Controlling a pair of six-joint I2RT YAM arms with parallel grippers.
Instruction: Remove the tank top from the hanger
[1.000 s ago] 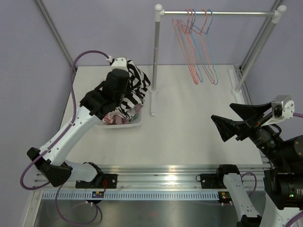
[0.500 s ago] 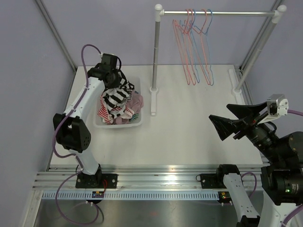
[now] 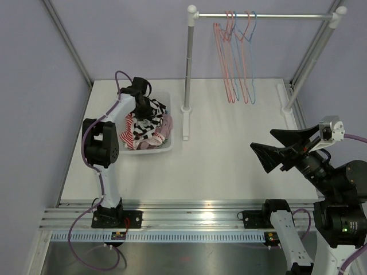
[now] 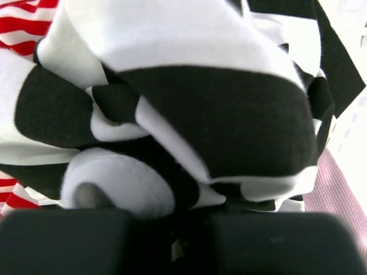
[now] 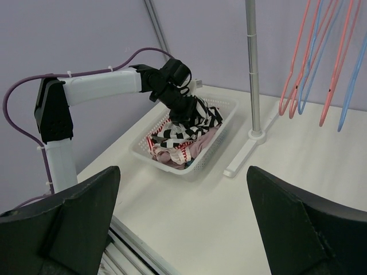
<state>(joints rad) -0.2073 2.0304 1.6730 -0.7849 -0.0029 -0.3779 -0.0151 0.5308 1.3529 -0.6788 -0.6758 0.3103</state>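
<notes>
Since a second ago our left arm [image 3: 103, 150] has been reaching out away from its base and bringing the tank top [image 3: 150, 107] down; it was holding the garment above the basket [image 3: 163, 150], and now it is pressing it onto the heap inside. The left jaws are standing close together. In the left wrist view black-and-white folds are bunching right against them and filling nearly the whole picture, but we cannot tell whether the jaws are gripping the cloth or only resting on it. The tank top, broad black and white stripes, is lying crumpled on top of the other clothes at the far end of the basket, off any hanger. Beneath it we are seeing a red-and-white striped garment [image 3: 125, 136] and a pink garment [image 3: 167, 125], both inside the basket walls. The basket is sitting on the counter [image 3: 229, 154] at its left side, just beside the foot of the rack post [image 3: 188, 57].

Our right jaws are gaping wide and holding nothing, hovering over the right side of the counter, well apart from the basket. Farther back, red and blue wire hangers [image 3: 235, 57] are hanging bare from the rail [image 3: 275, 16].
</notes>
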